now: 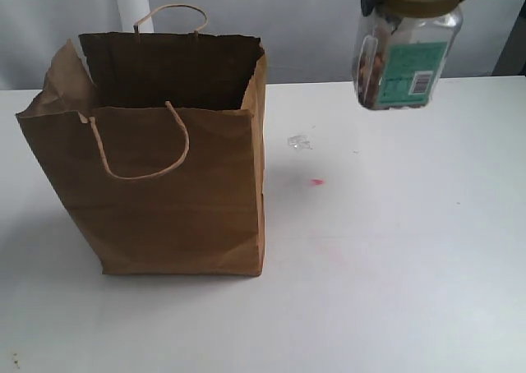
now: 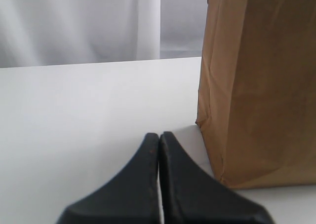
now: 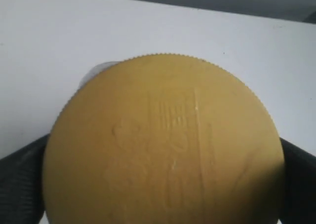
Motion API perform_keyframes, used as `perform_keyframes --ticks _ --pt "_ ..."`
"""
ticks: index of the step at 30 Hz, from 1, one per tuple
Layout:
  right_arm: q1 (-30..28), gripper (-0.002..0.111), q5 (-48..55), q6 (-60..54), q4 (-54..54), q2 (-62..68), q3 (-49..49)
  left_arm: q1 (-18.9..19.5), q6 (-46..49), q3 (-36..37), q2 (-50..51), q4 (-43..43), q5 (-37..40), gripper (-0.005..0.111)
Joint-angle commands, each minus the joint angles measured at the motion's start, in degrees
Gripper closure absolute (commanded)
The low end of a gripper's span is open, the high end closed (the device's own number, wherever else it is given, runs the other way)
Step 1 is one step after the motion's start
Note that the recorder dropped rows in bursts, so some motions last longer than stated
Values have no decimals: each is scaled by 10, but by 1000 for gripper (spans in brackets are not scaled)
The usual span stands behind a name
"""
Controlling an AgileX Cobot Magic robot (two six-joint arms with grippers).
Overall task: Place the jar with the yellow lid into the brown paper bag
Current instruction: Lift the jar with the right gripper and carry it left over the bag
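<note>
White tabletop (image 1: 394, 291) carries the paper bag (image 1: 177, 200), upright with its mouth open. Right gripper (image 3: 160, 184) clamps the jar (image 1: 405, 57) by its yellow lid (image 3: 163, 135), hanging it in the air well to the side of the bag. Left gripper (image 2: 159, 150) is closed on nothing, held above the table, away from the bag. Carrying looks like the step in hand; next the jar must travel over the bag's mouth, clearing the rim (image 1: 164, 36) and handles (image 1: 140, 151), then go down

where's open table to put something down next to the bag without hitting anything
Widest: the table right of the brown paper bag, nearer the camera than the pink mark. The strip before the bag is also open. Tighter: by the clear scrap and under the airborne yellow-lidded jar.
</note>
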Motion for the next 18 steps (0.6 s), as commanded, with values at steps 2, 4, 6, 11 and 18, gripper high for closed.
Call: perform_keyframes --ticks 2,4,6,11,18 --pt "-1 108 -21 -32 59 -74 -3 -3 -2 -1 2 -2 -5 106" --pt "-1 108 -40 -54 98 -96 -3 -3 -2 -1 2 -2 -5 106" --pt "0 108 -58 -81 132 -113 -3 -3 -2 -1 2 -2 -5 106" --pt "27 108 -117 -141 190 -150 -3 -3 -2 -1 2 -2 -5 106" --pt "121 108 -216 -240 268 -150 -3 -3 -2 -1 2 -2 -5 106"
